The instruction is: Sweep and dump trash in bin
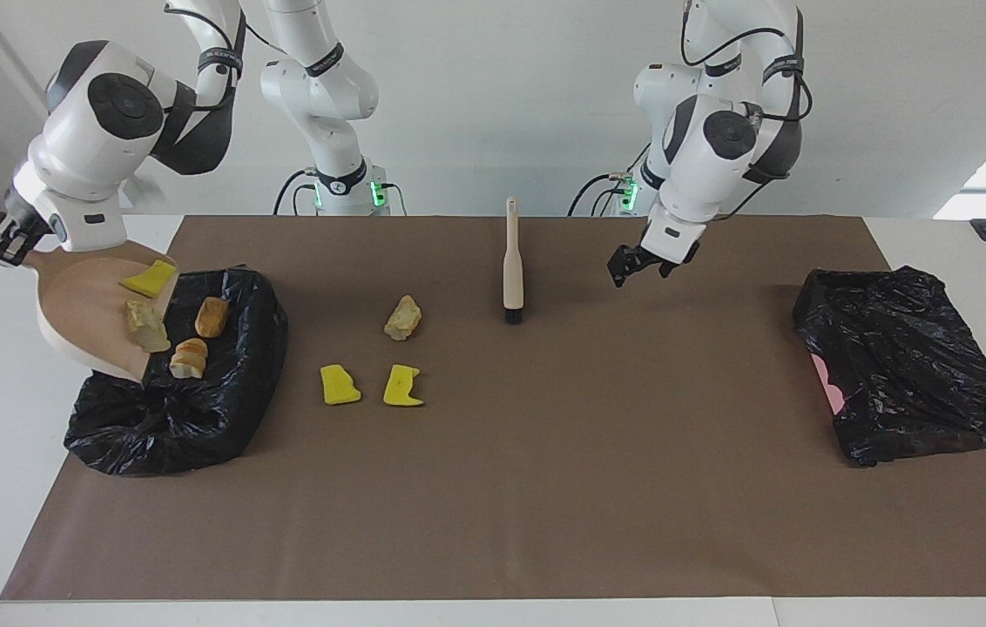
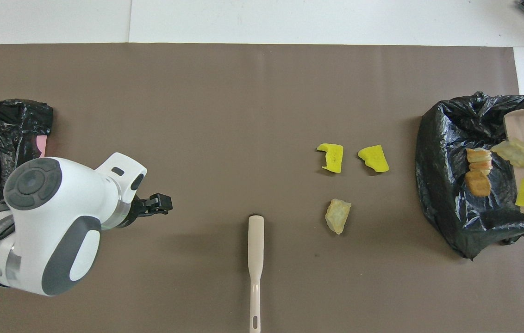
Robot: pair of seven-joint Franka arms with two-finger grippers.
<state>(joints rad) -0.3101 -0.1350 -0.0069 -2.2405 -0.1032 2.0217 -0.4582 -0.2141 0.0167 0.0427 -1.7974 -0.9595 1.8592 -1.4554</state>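
My right gripper [image 1: 7,245] is shut on the handle of the pale pink dustpan [image 1: 79,305], which is tipped steeply over the black bin [image 1: 188,409]. A yellow scrap [image 1: 147,279] and a beige lump [image 1: 145,326] of trash still lie on the pan. Two orange-brown lumps [image 2: 477,182] lie inside the bin [image 2: 452,203]. On the mat lie two yellow scraps [image 1: 340,384] [image 1: 402,386] and a beige lump [image 1: 403,318]. The brush [image 1: 511,261] lies flat on the mat, held by nothing. My left gripper [image 1: 638,264] hangs open and empty over the mat, toward the left arm's end from the brush.
A second black bag [image 1: 902,366] with a pink patch [image 1: 828,383] showing lies at the left arm's end of the brown mat [image 1: 545,488]. White table surrounds the mat.
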